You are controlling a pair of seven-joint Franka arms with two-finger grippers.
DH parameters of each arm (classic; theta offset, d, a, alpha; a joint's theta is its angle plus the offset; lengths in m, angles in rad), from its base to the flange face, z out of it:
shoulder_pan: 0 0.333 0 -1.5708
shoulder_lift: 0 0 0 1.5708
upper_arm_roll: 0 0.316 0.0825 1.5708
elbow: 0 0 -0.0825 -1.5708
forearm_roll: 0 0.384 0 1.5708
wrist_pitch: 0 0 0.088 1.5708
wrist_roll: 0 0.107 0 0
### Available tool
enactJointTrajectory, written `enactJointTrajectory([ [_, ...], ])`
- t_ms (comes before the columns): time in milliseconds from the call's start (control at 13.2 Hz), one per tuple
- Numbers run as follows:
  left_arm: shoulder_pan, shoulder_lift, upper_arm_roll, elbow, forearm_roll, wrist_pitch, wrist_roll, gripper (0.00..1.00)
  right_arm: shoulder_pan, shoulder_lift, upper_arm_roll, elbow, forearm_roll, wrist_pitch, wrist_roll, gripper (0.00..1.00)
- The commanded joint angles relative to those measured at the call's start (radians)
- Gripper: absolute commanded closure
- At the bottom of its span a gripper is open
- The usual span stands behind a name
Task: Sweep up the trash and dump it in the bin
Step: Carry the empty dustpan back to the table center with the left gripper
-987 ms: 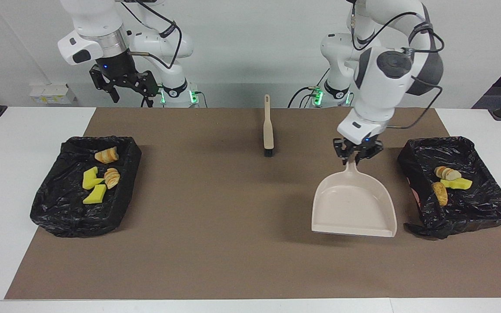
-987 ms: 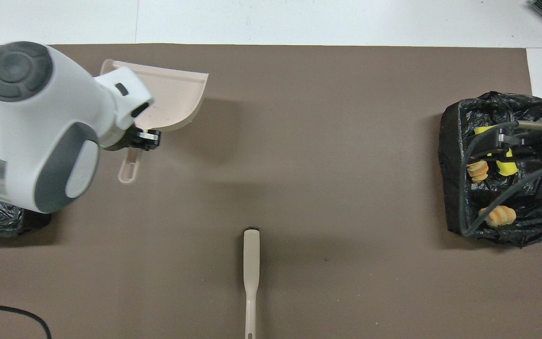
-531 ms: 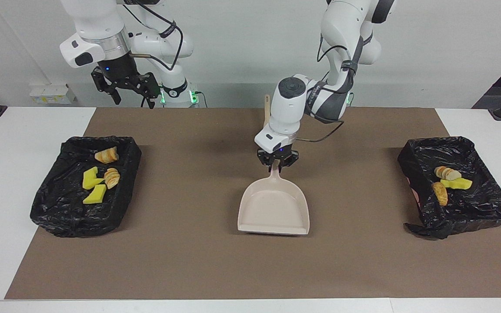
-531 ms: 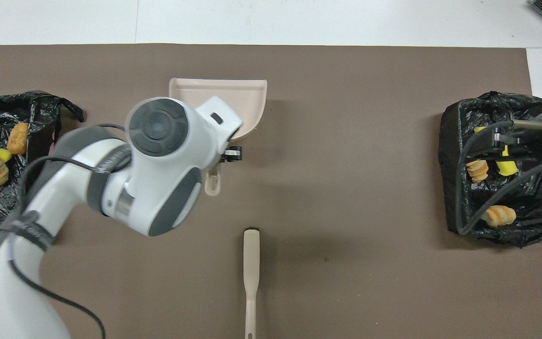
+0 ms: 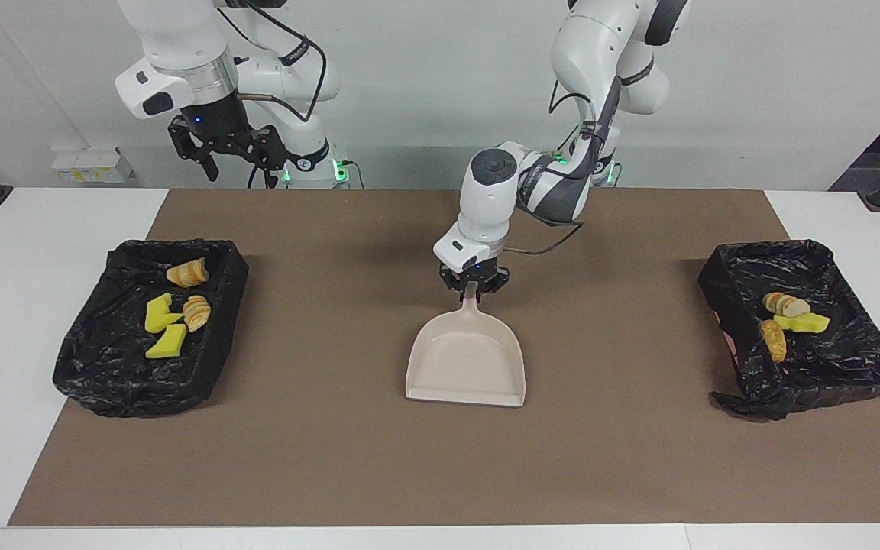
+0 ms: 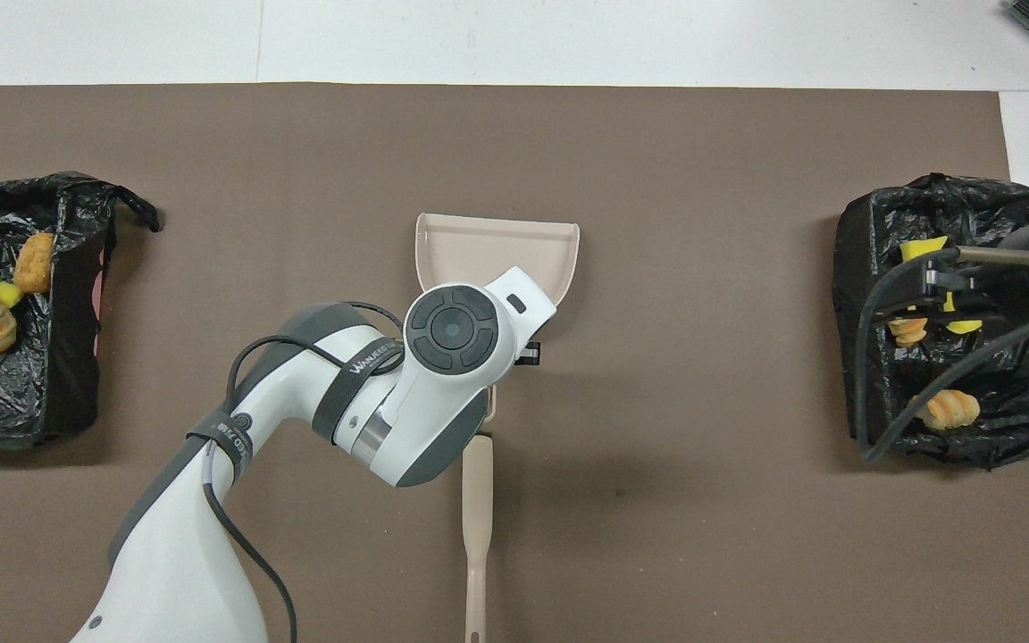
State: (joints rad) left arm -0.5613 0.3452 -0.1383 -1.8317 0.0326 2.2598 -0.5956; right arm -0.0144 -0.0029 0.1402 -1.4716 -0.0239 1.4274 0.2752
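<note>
My left gripper (image 5: 473,289) is shut on the handle of the beige dustpan (image 5: 467,363), which lies low over the middle of the mat with its mouth pointing away from the robots; the overhead view shows the dustpan (image 6: 497,250) half under my wrist. Trash lies in both black-lined bins. Yellow sponge chunks (image 5: 165,344) and bread pieces (image 5: 186,273) are in the bin (image 5: 104,382) at the right arm's end. Two bread pieces (image 5: 773,340) and a yellow chunk (image 5: 810,324) are in the bin (image 5: 852,374) at the left arm's end. My right gripper (image 5: 237,156) waits open, raised over its bin.
The beige-handled brush (image 6: 477,518) lies on the brown mat (image 6: 702,536), nearer to the robots than the dustpan, its bristle end under my left arm. White table (image 5: 12,428) borders the mat on three sides.
My left arm carried the dustpan from beside the bin at its own end to the middle of the mat and brought it lower. The right gripper shifted only slightly.
</note>
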Motion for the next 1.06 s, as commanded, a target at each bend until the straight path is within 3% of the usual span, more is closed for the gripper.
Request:
enactJointTrajectory([
  [0,-0.023,0.000,0.020,-0.009,-0.028,0.029,-0.021,0.34,-0.006,-0.028,0.001,-0.036,0.016,0.012,-0.024,0.00],
  [76,-0.020,-0.002,0.022,-0.009,-0.028,0.026,-0.021,0.00,-0.006,-0.028,0.001,-0.036,0.016,0.013,-0.021,0.00],
  [531,0.145,-0.087,0.034,-0.001,-0.019,-0.078,0.023,0.00,-0.002,-0.026,0.002,-0.035,0.015,0.016,-0.025,0.00],
  [987,0.375,-0.169,0.032,-0.008,-0.019,-0.282,0.342,0.00,-0.007,-0.025,0.001,-0.035,0.015,0.044,-0.044,0.00],
])
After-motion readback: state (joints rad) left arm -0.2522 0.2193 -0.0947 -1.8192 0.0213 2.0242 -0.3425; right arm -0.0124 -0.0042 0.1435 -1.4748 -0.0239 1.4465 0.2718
